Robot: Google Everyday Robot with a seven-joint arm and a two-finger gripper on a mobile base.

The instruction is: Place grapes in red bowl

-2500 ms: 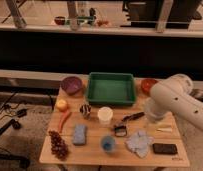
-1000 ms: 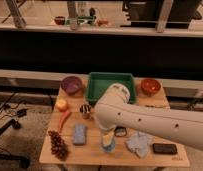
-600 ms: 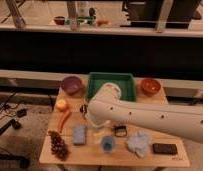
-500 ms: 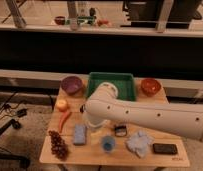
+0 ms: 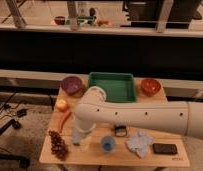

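One bunch of grapes [image 5: 58, 144] lies at the near left corner of the table [image 5: 120, 157], low and left in the frame. Just to its right the gripper [image 5: 81, 141] hangs over the tabletop at the end of the white arm [image 5: 145, 114], jaws spread wide and holding nothing. Past the grapes lies a carrot [image 5: 64, 120], and along the far edge stand a purple bowl [image 5: 72, 85], a green tray [image 5: 111, 76] and, furthest right, the red bowl [image 5: 150, 86], well apart from the grapes.
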